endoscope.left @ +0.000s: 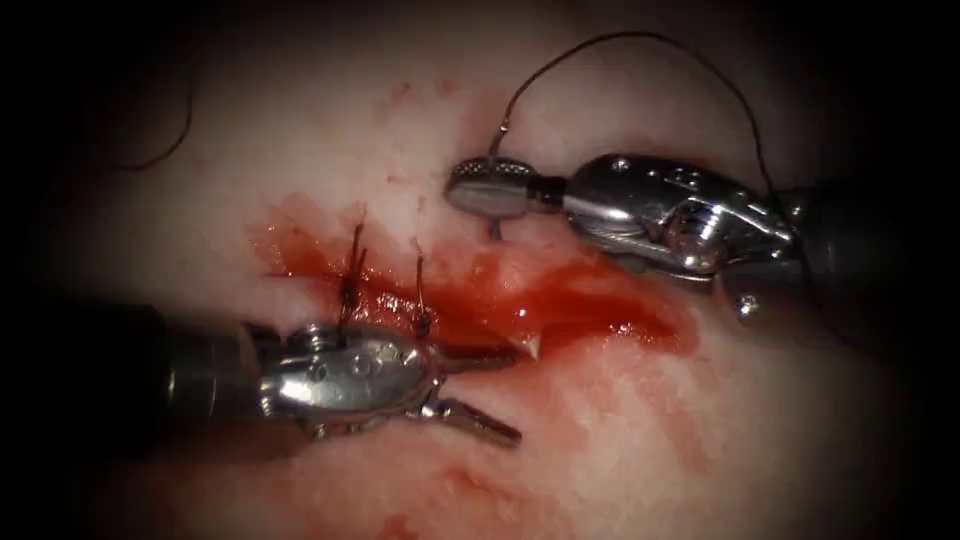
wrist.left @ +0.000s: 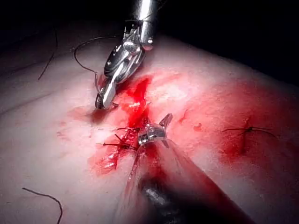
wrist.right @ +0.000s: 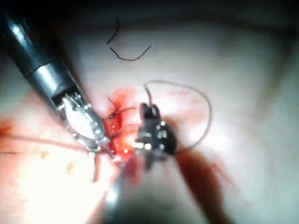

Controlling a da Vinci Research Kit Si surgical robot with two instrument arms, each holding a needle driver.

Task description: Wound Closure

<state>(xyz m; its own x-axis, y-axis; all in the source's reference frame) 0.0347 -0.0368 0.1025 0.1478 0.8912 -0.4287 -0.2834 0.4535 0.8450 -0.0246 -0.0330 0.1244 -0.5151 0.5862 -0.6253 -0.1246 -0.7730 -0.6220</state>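
Note:
The right tool (endoscope.left: 488, 187) comes in from the right, its jaws shut on the curved needle (endoscope.left: 496, 228) near its tail end. The needle dips into the tissue (endoscope.left: 620, 440) at the far edge of the cut (endoscope.left: 600, 310). A small bright point (endoscope.left: 531, 346) in the cut looks like the needle tip. Dark thread (endoscope.left: 640, 38) runs from the needle's tail in a loop over the right tool. The left tool (endoscope.left: 515, 395) lies at the cut's near edge, open and holding nothing, its upper jaw just left of the bright point. In the left wrist view the right tool (wrist.left: 105, 98) holds the needle (wrist.left: 97, 87).
Two dark stitches (endoscope.left: 352, 272) (endoscope.left: 421, 290) cross the left part of the cut, amid red fluid (endoscope.left: 560, 300). Another stitch (wrist.left: 250, 129) lies farther off. Loose cut thread ends (wrist.right: 127, 55) (wrist.left: 49, 199) lie on the tissue. A thread loop (wrist.right: 206, 112) curves around the right tool (wrist.right: 148, 112).

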